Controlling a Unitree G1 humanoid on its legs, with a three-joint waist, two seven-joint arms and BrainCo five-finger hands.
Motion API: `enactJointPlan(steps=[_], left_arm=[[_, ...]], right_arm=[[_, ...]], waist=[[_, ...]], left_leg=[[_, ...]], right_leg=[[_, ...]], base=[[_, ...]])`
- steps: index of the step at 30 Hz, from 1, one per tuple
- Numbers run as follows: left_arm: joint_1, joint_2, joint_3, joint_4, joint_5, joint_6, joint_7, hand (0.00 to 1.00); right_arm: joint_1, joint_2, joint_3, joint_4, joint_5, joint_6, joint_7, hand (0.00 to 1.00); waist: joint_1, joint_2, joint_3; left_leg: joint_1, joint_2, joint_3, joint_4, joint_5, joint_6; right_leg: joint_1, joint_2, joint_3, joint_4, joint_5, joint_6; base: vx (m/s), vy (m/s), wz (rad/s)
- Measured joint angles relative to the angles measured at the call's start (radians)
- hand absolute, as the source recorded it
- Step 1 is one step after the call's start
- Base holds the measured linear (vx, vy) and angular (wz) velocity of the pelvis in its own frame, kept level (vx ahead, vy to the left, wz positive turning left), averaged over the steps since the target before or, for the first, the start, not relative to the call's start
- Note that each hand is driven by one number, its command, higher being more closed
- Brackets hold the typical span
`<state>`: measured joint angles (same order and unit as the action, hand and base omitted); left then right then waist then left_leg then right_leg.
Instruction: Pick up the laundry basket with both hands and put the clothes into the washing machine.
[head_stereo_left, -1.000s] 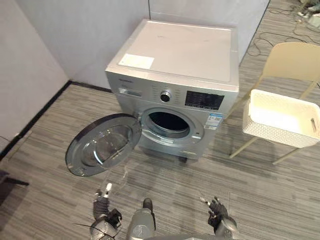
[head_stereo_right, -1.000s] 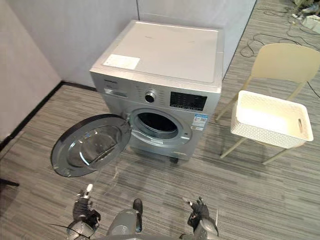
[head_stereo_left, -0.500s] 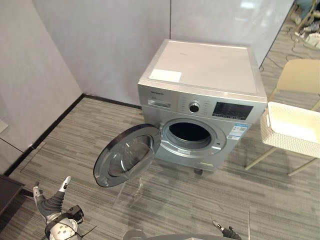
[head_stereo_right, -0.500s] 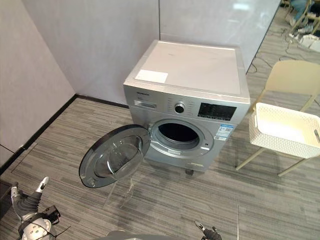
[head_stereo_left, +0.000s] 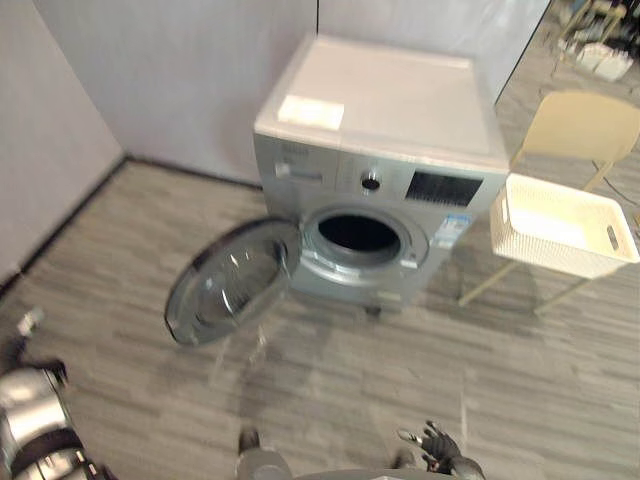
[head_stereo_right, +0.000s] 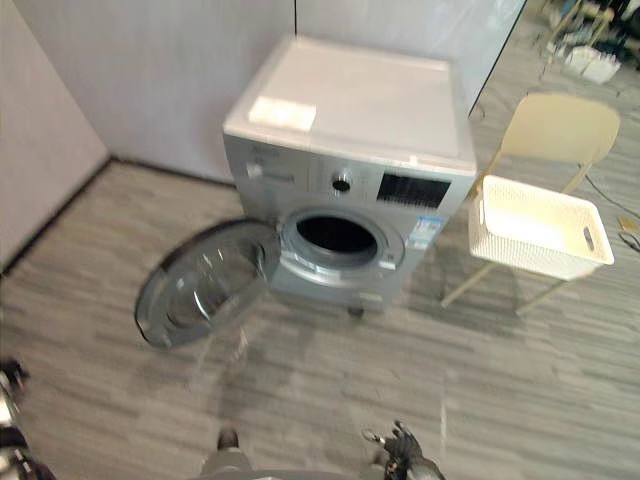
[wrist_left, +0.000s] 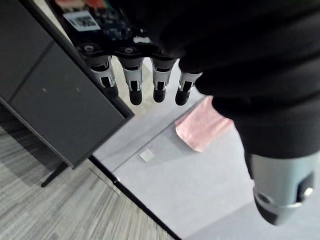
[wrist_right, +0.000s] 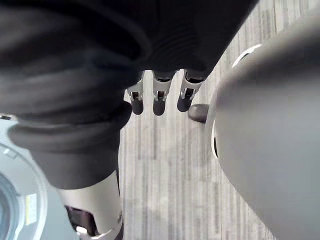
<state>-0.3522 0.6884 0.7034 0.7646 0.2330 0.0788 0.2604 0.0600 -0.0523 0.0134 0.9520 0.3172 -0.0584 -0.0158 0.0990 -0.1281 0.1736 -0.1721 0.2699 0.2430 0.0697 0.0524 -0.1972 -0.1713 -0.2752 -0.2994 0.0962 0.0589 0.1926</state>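
Silver washing machine (head_stereo_left: 385, 110), round door (head_stereo_left: 232, 283) swung open leftward, cream chair (head_stereo_left: 580, 122) just right of it, white laundry basket (head_stereo_left: 545, 255) resting on the chair seat, left hand (wrist_left: 135, 82) fingers straight, holding nothing, right hand (wrist_right: 160, 97) fingers relaxed, holding nothing, well apart from the basket.

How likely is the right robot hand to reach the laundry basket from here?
Probably not yet. The right robot hand hangs open and low, well short of the laundry basket on the chair beside the washing machine. Open floor lies between, nothing blocking, so stepping closer looks necessary.
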Motion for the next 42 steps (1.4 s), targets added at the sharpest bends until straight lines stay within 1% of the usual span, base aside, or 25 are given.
enactJointPlan(steps=[1, 2, 3, 4, 5, 6, 8, 10, 12, 16, 20, 23, 25, 28, 30, 31, 32, 33, 34, 35, 36, 37, 38, 40, 42], left_arm=[[-0.107, 0.036, -0.054, 0.04, -0.007, -0.005, -0.01, 0.0], [-0.188, 0.047, -0.099, 0.066, -0.008, -0.007, -0.02, 0.0], [-0.291, 0.049, -0.156, 0.101, -0.025, -0.01, -0.029, 0.0], [-0.379, 0.049, -0.202, 0.129, -0.029, -0.011, -0.042, 0.0], [-0.417, 0.049, -0.225, 0.142, -0.03, -0.011, -0.045, 0.0], [-0.492, 0.05, -0.257, 0.156, -0.032, -0.011, -0.052, 0.0], [-0.618, 0.059, -0.317, 0.189, -0.041, -0.012, -0.066, 0.0], [-0.667, 0.067, -0.339, 0.192, -0.045, -0.012, -0.066, 0.0], [-0.76, 0.07, -0.366, 0.219, -0.059, -0.021, -0.072, 0.0], [-0.803, 0.105, -0.329, 0.226, -0.086, -0.026, -0.068, 0.0], [-0.787, 0.101, -0.2, 0.227, -0.074, -0.017, -0.13, 0.0], [-0.672, 0.089, -0.039, 0.226, -0.045, -0.008, -0.2, 0.0], [-0.594, 0.072, 0.014, 0.226, -0.021, 0.006, -0.235, 0.0], [-0.501, 0.01, 0.006, 0.226, 0.006, 0.04, -0.292, 0.0], [-0.472, -0.047, -0.058, 0.227, 0.014, 0.055, -0.312, 0.0], [-0.45, -0.089, -0.154, 0.228, 0.014, 0.064, -0.329, 0.0], [-0.442, -0.12, -0.205, 0.238, 0.013, 0.067, -0.333, 0.0], [-0.424, -0.173, -0.347, 0.286, -0.01, 0.073, -0.344, 0.0], [-0.419, -0.21, -0.449, 0.313, -0.036, 0.08, -0.347, 0.0], [-0.413, -0.229, -0.513, 0.321, -0.05, 0.087, -0.347, 0.0], [-0.413, -0.275, -0.591, 0.354, -0.132, 0.103, -0.343, 0.0], [-0.413, -0.31, -0.617, 0.376, -0.191, 0.113, -0.339, 0.0], [-0.414, -0.323, -0.729, 0.375, -0.204, 0.109, -0.342, 0.0], [-0.425, -0.339, -0.852, 0.331, -0.203, 0.078, -0.341, 0.0], [-0.486, -0.386, -0.897, 0.297, -0.181, 0.039, -0.293, 0.0]], right_arm=[[-0.017, 0.002, 0.001, -0.025, 0.014, -0.01, -0.001, 0.0], [-0.024, 0.004, 0.002, -0.043, 0.029, -0.015, -0.001, 0.0], [-0.027, 0.006, 0.003, -0.072, 0.037, -0.022, -0.002, 0.0], [-0.026, 0.006, 0.003, -0.099, 0.04, -0.029, -0.003, 0.0], [-0.025, 0.006, 0.003, -0.111, 0.046, -0.032, -0.004, 0.0], [-0.025, 0.006, 0.003, -0.131, 0.064, -0.036, -0.006, 0.0], [-0.02, 0.01, 0.003, -0.166, 0.096, -0.045, -0.008, 0.0], [-0.016, 0.016, 0.004, -0.196, 0.115, -0.048, -0.01, 0.0], [-0.012, 0.018, 0.005, -0.262, 0.154, -0.061, -0.023, 0.0], [-0.011, 0.012, 0.005, -0.324, 0.19, -0.078, -0.033, 0.0], [-0.013, 0.013, 0.006, -0.392, 0.196, -0.079, -0.029, 0.0], [-0.013, 0.012, 0.016, -0.462, 0.203, -0.078, -0.017, 0.0], [-0.013, 0.011, 0.017, -0.487, 0.204, -0.073, 0.0, 0.0], [-0.014, 0.01, 0.015, -0.494, 0.201, -0.055, 0.015, 0.0], [-0.014, 0.011, 0.011, -0.483, 0.195, -0.044, 0.02, 0.0], [-0.017, 0.011, 0.009, -0.457, 0.185, -0.041, 0.021, 0.0], [-0.021, 0.011, 0.005, -0.44, 0.18, -0.04, 0.021, 0.0], [-0.047, 0.011, 0.003, -0.382, 0.16, -0.033, 0.022, 0.0], [-0.066, 0.011, 0.003, -0.334, 0.142, -0.025, 0.024, 0.0], [-0.082, 0.011, 0.003, -0.302, 0.141, -0.021, 0.029, 0.0], [-0.115, 0.01, -0.005, -0.227, 0.124, -0.016, 0.042, 0.0], [-0.131, 0.008, -0.014, -0.178, 0.108, -0.01, 0.042, 0.0], [-0.145, 0.005, -0.023, -0.126, 0.094, 0.0, 0.042, 0.0], [-0.151, 0.009, -0.027, -0.073, 0.07, 0.005, 0.042, 0.0], [-0.149, 0.014, -0.025, -0.04, 0.066, 0.01, 0.042, 0.0]], waist=[[-0.004, -0.036, 0.029], [-0.003, -0.046, 0.052], [-0.006, -0.073, 0.063], [-0.011, -0.079, 0.091], [-0.013, -0.082, 0.095], [-0.015, -0.1, 0.111], [-0.015, -0.104, 0.138], [-0.014, -0.11, 0.143], [-0.016, -0.116, 0.155], [-0.001, -0.117, 0.179], [-0.003, -0.118, 0.179], [-0.003, -0.119, 0.179], [-0.002, -0.118, 0.177], [0.007, -0.116, 0.175], [0.012, -0.107, 0.163], [0.018, -0.106, 0.131], [0.021, -0.102, 0.123], [0.017, -0.089, 0.109], [0.006, -0.082, 0.096], [-0.007, -0.077, 0.091], [-0.036, -0.067, 0.079], [-0.052, -0.059, 0.068], [-0.073, -0.045, 0.057], [-0.097, -0.032, 0.048], [-0.118, -0.021, 0.037]], left_leg=[[-0.045, -0.002, -0.008, 0.001, 0.022, 0.009], [-0.078, -0.002, -0.011, 0.002, 0.031, 0.01], [-0.12, -0.001, -0.019, 0.002, 0.045, 0.015], [-0.155, 0.005, -0.023, 0.005, 0.049, 0.015], [-0.176, 0.01, -0.024, 0.008, 0.051, 0.014], [-0.207, 0.022, -0.026, 0.013, 0.054, 0.009], [-0.263, 0.058, -0.028, 0.012, 0.065, -0.006], [-0.291, 0.079, -0.027, 0.012, 0.076, -0.013], [-0.341, 0.116, -0.03, 0.005, 0.094, -0.026], [-0.359, 0.149, -0.035, -0.006, 0.106, -0.039], [-0.357, 0.148, -0.029, -0.025, 0.116, -0.042], [-0.326, 0.149, 0.01, -0.03, 0.116, -0.042], [-0.306, 0.149, 0.034, -0.03, 0.116, -0.042], [-0.264, 0.149, 0.064, -0.03, 0.115, -0.043], [-0.244, 0.147, 0.063, -0.03, 0.112, -0.046], [-0.238, 0.141, 0.064, -0.033, 0.112, -0.045], [-0.228, 0.135, 0.062, -0.037, 0.112, -0.045], [-0.198, 0.121, 0.06, -0.037, 0.107, -0.036], [-0.178, 0.106, 0.06, -0.039, 0.103, -0.032], [-0.166, 0.094, 0.059, -0.044, 0.1, -0.029], [-0.138, 0.063, 0.061, -0.065, 0.101, -0.023], [-0.129, 0.042, 0.063, -0.074, 0.102, -0.021], [-0.123, 0.017, 0.064, -0.08, 0.103, -0.016], [-0.097, -0.014, 0.072, -0.104, 0.114, 0.0], [-0.085, -0.032, 0.077, -0.109, 0.113, 0.003]], right_leg=[[-0.034, 0.002, -0.002, -0.014, 0.028, -0.002], [-0.057, 0.004, -0.004, -0.03, 0.045, -0.004], [-0.084, 0.01, -0.01, -0.053, 0.07, -0.01], [-0.106, 0.017, -0.016, -0.07, 0.086, -0.016], [-0.123, 0.023, -0.017, -0.077, 0.093, -0.018], [-0.146, 0.036, -0.017, -0.09, 0.106, -0.023], [-0.192, 0.074, -0.013, -0.114, 0.127, -0.04], [-0.216, 0.097, -0.009, -0.13, 0.139, -0.045], [-0.257, 0.139, -0.013, -0.157, 0.154, -0.059], [-0.273, 0.173, -0.019, -0.17, 0.156, -0.061], [-0.28, 0.173, -0.017, -0.172, 0.156, -0.061], [-0.28, 0.173, 0.016, -0.175, 0.159, -0.065], [-0.276, 0.174, 0.038, -0.187, 0.169, -0.068], [-0.254, 0.174, 0.064, -0.192, 0.174, -0.065], [-0.233, 0.173, 0.063, -0.192, 0.174, -0.064], [-0.23, 0.168, 0.066, -0.193, 0.174, -0.064], [-0.22, 0.165, 0.068, -0.194, 0.174, -0.064], [-0.19, 0.152, 0.069, -0.194, 0.174, -0.063], [-0.173, 0.138, 0.072, -0.194, 0.173, -0.058], [-0.162, 0.128, 0.075, -0.194, 0.171, -0.051], [-0.144, 0.103, 0.08, -0.193, 0.169, -0.035], [-0.141, 0.084, 0.085, -0.191, 0.172, -0.026], [-0.14, 0.06, 0.088, -0.188, 0.174, -0.016], [-0.135, 0.035, 0.107, -0.186, 0.18, -0.007], [-0.13, 0.019, 0.122, -0.186, 0.179, 0.003]], base=[[-0.12, -0.022, 0.05], [-0.12, -0.017, 0.09], [-0.11, -0.035, 0.05], [-0.11, -0.046, 0.01], [-0.09, -0.065, -0.07], [-0.07, -0.075, -0.11], [-0.07, -0.096, -0.23], [-0.03, -0.076, -0.27], [-0.03, -0.089, -0.24], [0.01, -0.051, -0.1], [0.0, 0.006, -0.01], [0.02, 0.021, -0.24], [0.02, 0.009, -0.29], [0.01, 0.013, -0.19], [-0.01, 0.016, 0.03], [-0.02, 0.032, 0.05], [-0.03, 0.061, 0.11], [-0.02, 0.062, 0.15], [-0.02, 0.069, 0.18], [-0.04, 0.096, 0.18], [-0.05, 0.104, 0.18], [-0.06, 0.13, 0.21], [-0.04, 0.087, 0.16], [-0.05, 0.097, 0.05], [-0.04, 0.068, -0.02]])
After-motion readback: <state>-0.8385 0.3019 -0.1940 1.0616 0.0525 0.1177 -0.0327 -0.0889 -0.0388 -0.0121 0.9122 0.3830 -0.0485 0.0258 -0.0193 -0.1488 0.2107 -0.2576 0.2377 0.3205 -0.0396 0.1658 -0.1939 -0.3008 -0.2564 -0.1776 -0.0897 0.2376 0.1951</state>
